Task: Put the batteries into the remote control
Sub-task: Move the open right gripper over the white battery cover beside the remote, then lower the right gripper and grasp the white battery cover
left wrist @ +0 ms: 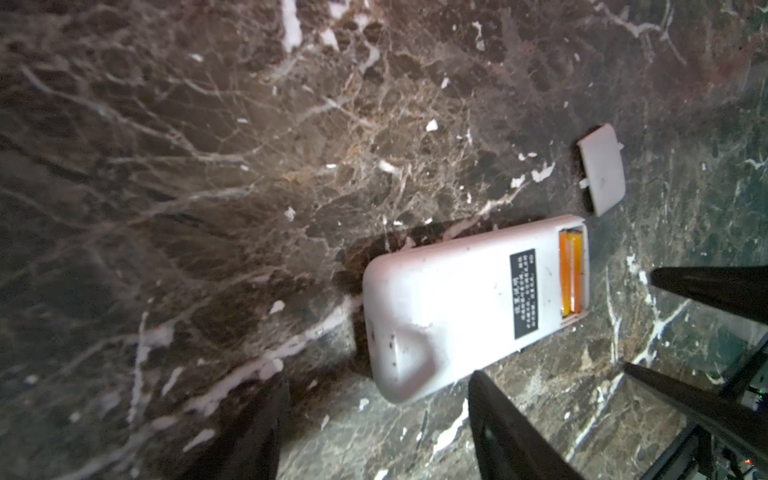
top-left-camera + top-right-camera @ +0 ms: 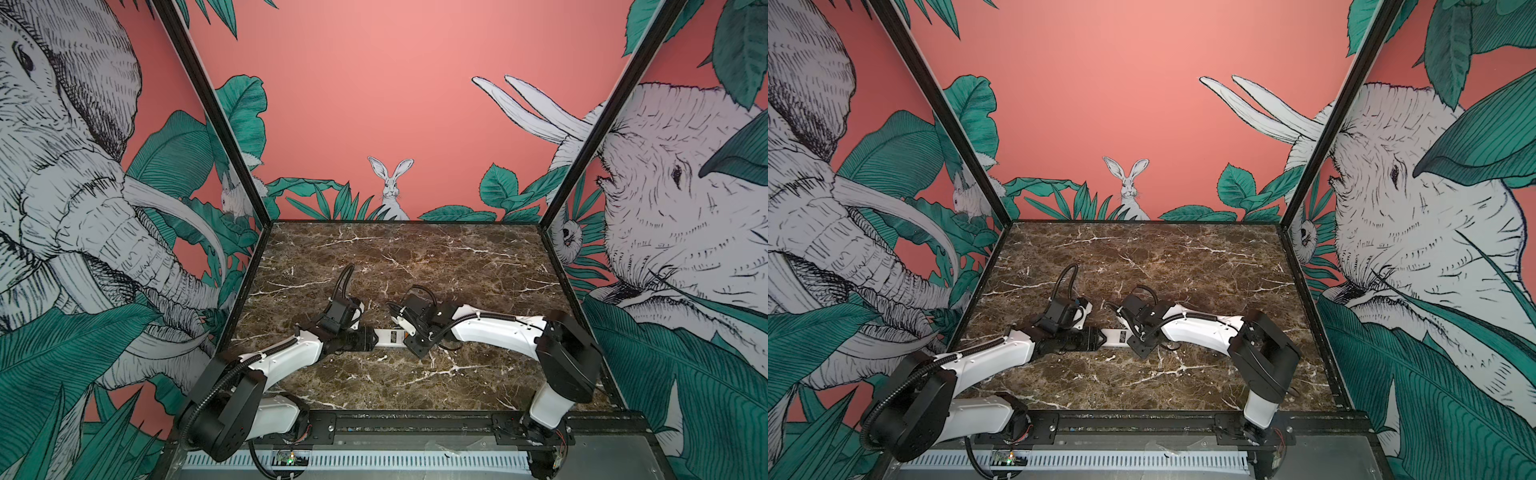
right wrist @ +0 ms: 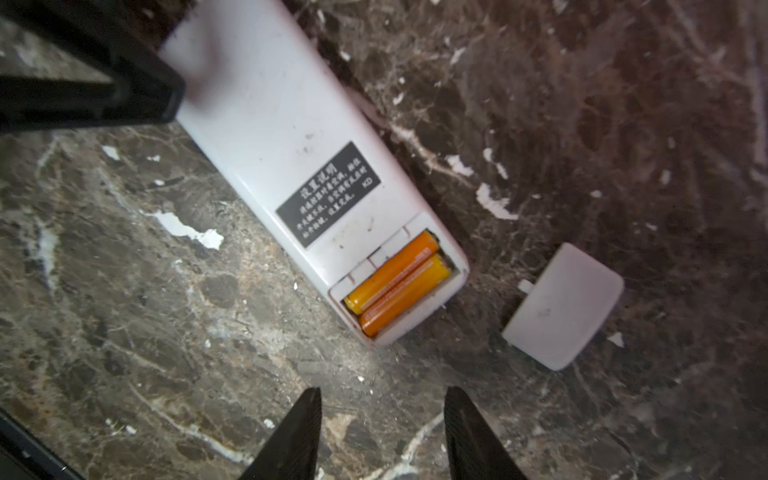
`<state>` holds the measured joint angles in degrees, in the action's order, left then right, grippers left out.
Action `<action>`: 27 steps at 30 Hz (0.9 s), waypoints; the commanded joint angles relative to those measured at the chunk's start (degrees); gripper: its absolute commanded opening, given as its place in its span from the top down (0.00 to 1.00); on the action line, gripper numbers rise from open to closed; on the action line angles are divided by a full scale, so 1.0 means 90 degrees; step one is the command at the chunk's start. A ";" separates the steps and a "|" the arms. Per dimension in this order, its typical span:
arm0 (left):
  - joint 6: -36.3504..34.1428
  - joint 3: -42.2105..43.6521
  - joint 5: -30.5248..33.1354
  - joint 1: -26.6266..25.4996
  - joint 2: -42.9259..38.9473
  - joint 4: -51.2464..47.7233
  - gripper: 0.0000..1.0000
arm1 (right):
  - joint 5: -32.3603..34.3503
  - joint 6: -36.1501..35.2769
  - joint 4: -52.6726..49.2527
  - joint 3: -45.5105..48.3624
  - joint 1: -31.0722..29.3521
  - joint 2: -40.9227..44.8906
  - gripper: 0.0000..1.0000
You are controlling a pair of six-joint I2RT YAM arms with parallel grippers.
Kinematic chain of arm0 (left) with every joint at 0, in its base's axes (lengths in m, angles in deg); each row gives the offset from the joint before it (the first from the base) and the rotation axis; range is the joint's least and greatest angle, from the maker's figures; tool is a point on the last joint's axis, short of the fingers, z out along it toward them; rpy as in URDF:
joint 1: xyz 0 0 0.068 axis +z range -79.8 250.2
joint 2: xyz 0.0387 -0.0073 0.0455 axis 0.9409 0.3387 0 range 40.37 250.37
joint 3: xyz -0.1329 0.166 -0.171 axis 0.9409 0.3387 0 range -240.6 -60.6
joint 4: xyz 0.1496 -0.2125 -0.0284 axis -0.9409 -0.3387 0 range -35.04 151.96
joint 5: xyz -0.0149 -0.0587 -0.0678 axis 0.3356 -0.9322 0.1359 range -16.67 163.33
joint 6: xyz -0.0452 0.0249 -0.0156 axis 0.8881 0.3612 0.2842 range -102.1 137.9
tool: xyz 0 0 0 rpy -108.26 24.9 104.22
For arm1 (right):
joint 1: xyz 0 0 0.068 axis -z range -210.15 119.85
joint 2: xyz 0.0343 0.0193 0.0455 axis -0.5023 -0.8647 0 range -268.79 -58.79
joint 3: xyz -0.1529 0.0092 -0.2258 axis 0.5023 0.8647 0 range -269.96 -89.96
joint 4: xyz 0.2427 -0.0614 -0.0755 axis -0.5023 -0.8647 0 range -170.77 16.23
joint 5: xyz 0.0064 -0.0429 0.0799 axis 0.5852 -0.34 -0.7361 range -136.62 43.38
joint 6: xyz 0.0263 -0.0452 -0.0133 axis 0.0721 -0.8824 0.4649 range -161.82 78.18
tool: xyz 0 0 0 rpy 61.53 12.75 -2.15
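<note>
The remote control (image 3: 286, 137) lies back up on the marble table, its dark label (image 3: 328, 193) showing. At one end its compartment stands uncovered, and two orange-yellow batteries (image 3: 397, 282) lie in it side by side; they also show in the left wrist view as the batteries (image 1: 570, 276). My right gripper (image 3: 382, 392) hangs open and empty just off that battery end. My left gripper (image 1: 376, 374) is open too, its jaws standing either side of the remote's (image 1: 449, 307) rounded opposite end with a gap on one side. In both top views the remote (image 2: 388, 336) (image 2: 1115, 336) shows between the two arms.
A small white battery cover (image 3: 563, 305) (image 1: 602, 170) lies loose on the table (image 2: 395, 257) a short way beyond the remote's open end. Printed walls close the table on three sides, and a black rail (image 2: 415, 419) runs along the front.
</note>
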<state>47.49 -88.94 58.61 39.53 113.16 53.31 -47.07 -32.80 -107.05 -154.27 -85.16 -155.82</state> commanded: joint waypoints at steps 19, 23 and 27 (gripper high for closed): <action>-0.0103 -0.0104 0.0386 0.0049 -0.0574 -0.0659 0.31 | -0.0284 -0.1392 -0.0132 -0.0775 0.1907 -0.0548 0.48; -0.0109 -0.0118 0.0422 0.0049 -0.0659 -0.0696 0.31 | -0.0541 -0.1390 0.0120 -0.0802 0.2059 -0.0805 0.48; -0.0103 -0.0093 0.0456 0.0050 -0.0579 -0.0567 0.31 | -0.0852 -0.1381 0.0182 -0.1001 0.2181 -0.1079 0.48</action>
<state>46.83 -88.94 61.98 39.68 108.64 48.46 -52.03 -44.41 -106.57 -161.25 -66.47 -164.50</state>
